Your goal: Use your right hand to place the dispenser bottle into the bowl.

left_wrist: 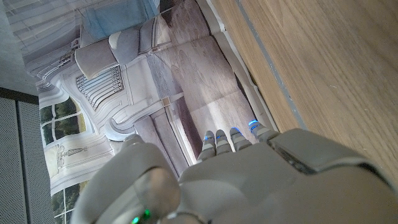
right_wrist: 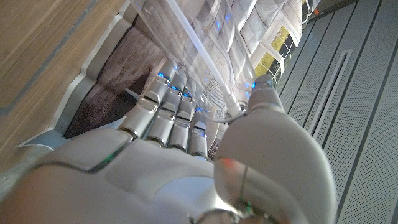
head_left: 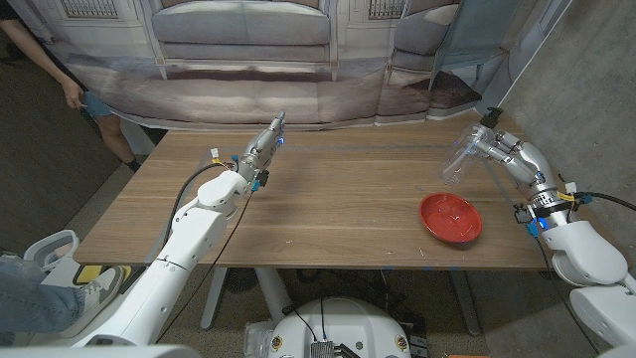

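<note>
Even, moderately bright overhead light falls on the wooden table, with soft shadows under the left arm and beside the red bowl. The head view is sharp at centre, darker at its corners. In the right wrist view the clear dispenser bottle shows glare streaks, perhaps blurred. The near hand casings appear soft-focused in both wrist views.

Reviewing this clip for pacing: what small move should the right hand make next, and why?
Probably carry the clear dispenser bottle forward and down toward the red bowl. The right hand grips it in the air, behind the bowl, which sits empty on the table.
</note>
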